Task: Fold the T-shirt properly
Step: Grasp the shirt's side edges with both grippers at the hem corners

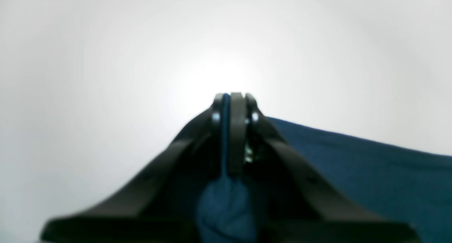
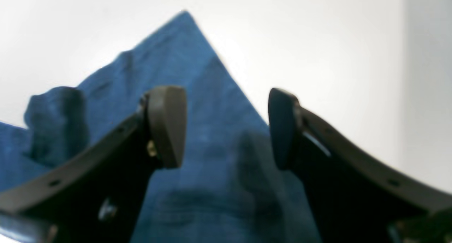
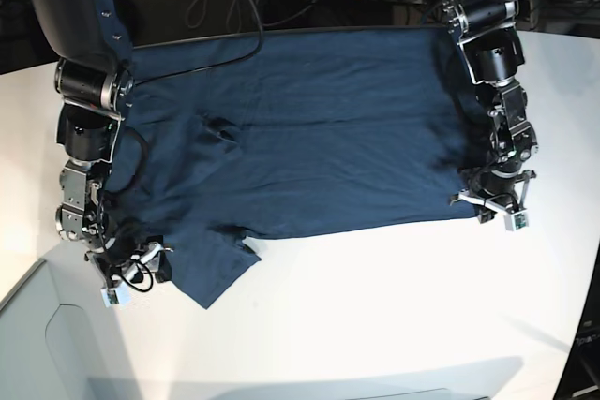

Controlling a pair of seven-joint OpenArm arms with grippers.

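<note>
The T-shirt (image 3: 309,138) lies spread across the white table (image 3: 394,306), dark navy and wrinkled, with a small raised pucker (image 3: 221,130) in the cloth toward the side of the right gripper. 1 sleeve (image 3: 217,274) juts out just beside that gripper.

The left gripper (image 1: 233,105) is clamped on the T-shirt: in its wrist view the 2 fingers are pressed together with a thin strip of blue cloth (image 1: 225,130) pinched between them, and a bunched wad of fabric (image 1: 226,207) hangs behind the fingertips, toward the wrist. More of the shirt stretches off to one side of this gripper, and bare white table lies ahead of it.

The right gripper (image 2: 226,126) stands with its jaws apart, nothing between them. The pads (image 2: 167,124) frame a pointed part of the cloth (image 2: 183,52) that lies just ahead of and beneath the fingertips; whether they touch the fabric cannot be told. White table shows past the cloth on both sides.
</note>
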